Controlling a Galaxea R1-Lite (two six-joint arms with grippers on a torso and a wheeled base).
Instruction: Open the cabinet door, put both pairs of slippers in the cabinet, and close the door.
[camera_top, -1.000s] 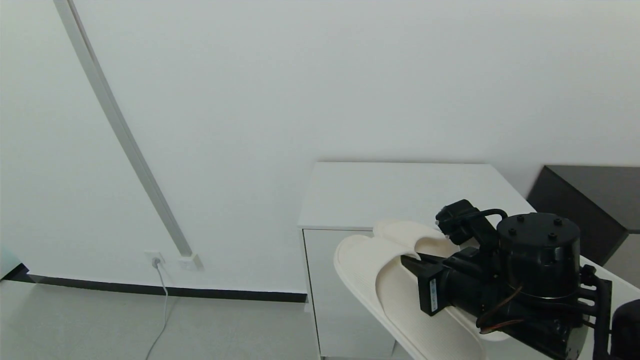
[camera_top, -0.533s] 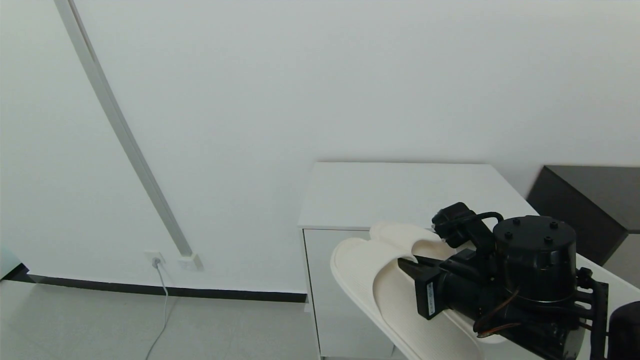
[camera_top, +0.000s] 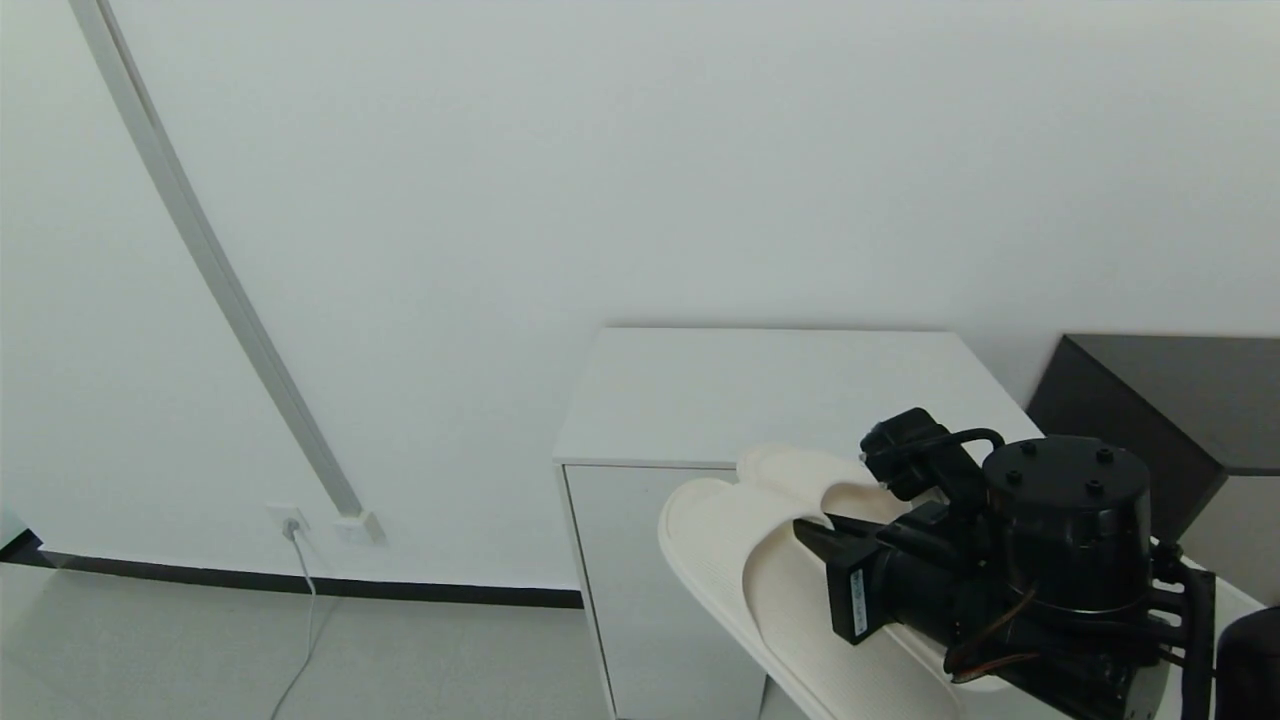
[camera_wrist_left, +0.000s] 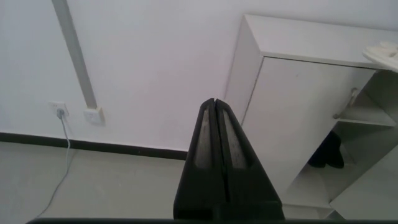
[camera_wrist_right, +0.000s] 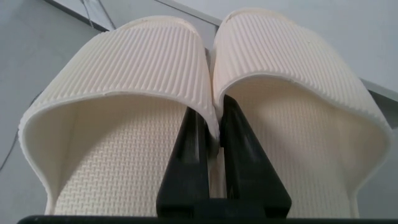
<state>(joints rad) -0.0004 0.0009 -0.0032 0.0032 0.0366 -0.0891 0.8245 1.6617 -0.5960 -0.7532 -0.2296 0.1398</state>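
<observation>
While the head view gives the cabinet (camera_top: 760, 395) as a white top and a plain front panel, the left wrist view adds an open compartment with a shelf. A dark thing (camera_wrist_left: 329, 152) stands under that shelf; I cannot tell what it is. The cream slippers (camera_top: 720, 540) are outside, in front of the cabinet's top edge. The right gripper (camera_wrist_right: 213, 127) pinches their inner walls together. The left gripper (camera_wrist_left: 214, 106), off the cabinet's left side, has its fingers pressed together on nothing.

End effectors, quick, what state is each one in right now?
Left end effector: closed, holding nothing.
Right end effector: closed on the pair of cream slippers.
</observation>
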